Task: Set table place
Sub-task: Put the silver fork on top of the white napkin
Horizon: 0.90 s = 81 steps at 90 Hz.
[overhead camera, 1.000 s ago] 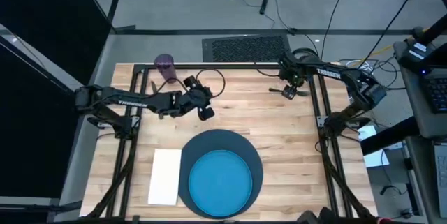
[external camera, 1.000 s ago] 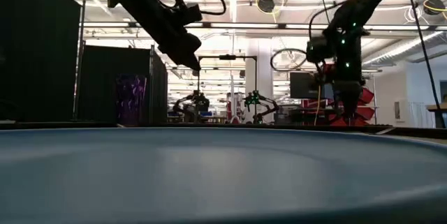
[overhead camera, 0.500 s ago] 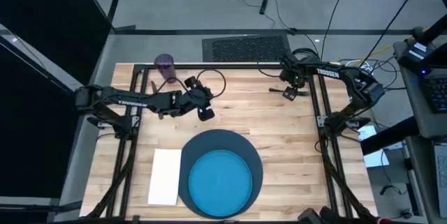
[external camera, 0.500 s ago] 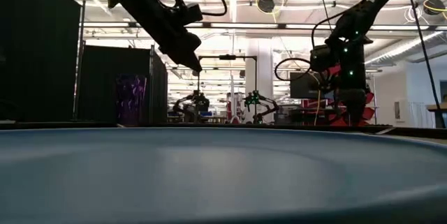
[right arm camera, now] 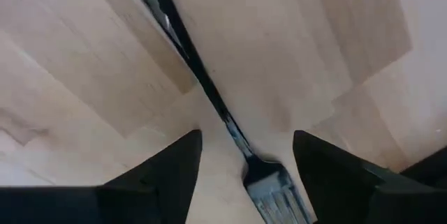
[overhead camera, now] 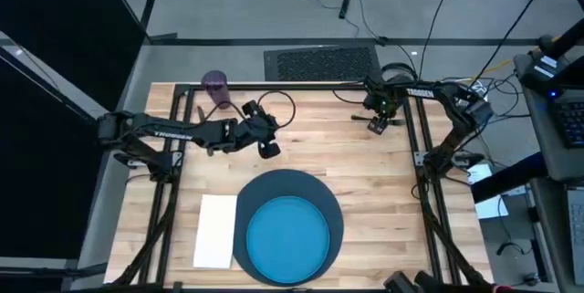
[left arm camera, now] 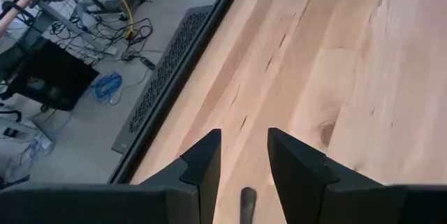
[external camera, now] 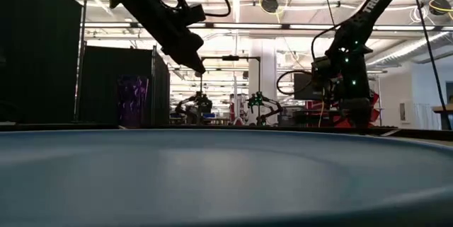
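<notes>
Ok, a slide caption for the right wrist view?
Right gripper, fingers open, poised above a fork lying on the table.

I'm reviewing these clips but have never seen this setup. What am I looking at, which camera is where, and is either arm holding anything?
Two dark robot arms work at a wooden table. The overhead picture shows it all: a blue plate on a dark round mat, a white napkin beside the mat, and a purple cup at the far edge. The low picture looks level across the plate's rim into the room behind. The other two come from cameras on the arms' wrists.

The left gripper hangs open above bare wood, holding nothing. The right gripper is open near the far right edge; its wrist view shows a fork lying on the wood between its fingers, not yet gripped.
</notes>
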Available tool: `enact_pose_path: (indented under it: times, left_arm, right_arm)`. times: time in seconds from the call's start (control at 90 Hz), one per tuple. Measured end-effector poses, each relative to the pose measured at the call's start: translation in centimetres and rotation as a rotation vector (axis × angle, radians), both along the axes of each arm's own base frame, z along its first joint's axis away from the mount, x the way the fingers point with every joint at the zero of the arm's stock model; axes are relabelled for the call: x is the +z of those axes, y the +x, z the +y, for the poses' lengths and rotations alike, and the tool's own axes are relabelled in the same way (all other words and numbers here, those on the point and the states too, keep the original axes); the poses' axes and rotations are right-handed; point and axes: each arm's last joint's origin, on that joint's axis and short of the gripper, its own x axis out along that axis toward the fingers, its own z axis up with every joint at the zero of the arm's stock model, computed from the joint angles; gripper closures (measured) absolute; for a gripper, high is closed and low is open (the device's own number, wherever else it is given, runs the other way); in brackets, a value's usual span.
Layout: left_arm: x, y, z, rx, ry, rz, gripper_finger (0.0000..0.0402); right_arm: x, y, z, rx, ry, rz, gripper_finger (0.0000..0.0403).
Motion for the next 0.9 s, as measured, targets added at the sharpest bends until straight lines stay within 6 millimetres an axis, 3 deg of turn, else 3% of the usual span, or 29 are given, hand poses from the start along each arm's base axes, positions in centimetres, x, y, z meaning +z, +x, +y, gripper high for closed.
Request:
enact_pose_path:
  times: [0.111, 0.256, 0.311, 0.556, 0.7, 0.9]
  left_arm:
    - [0.0, 0.0, 0.0, 0.0, 0.0, 0.004, 0.0297]
    - [0.0, 0.0, 0.0, 0.0, 0.0, 0.004, 0.0297]
    - [0.0, 0.0, 0.0, 0.0, 0.0, 0.004, 0.0297]
    - [0.0, 0.0, 0.0, 0.0, 0.0, 0.004, 0.0297]
    - [0.0, 0.0, 0.0, 0.0, 0.0, 0.001, 0.0297]
    - [0.2, 0.2, -0.1, -0.032, -0.02, -0.033, 0.0297]
  right_arm:
    - [0.0, 0.0, 0.1, 0.009, 0.017, -0.001, 0.0259]
    - [-0.1, 0.0, 0.3, 0.034, 0.06, -0.033, 0.0366]
    - [-0.1, 0.1, 0.4, 0.051, 0.076, -0.047, 0.0389]
    - [0.3, 1.2, 0.8, 0.098, 0.087, -0.05, 0.04]
    - [1.4, 2.9, 1.1, 0.169, 0.079, -0.078, 0.0401]
    - [2.9, 6.2, 3.0, 0.296, 0.072, -0.121, 0.0402]
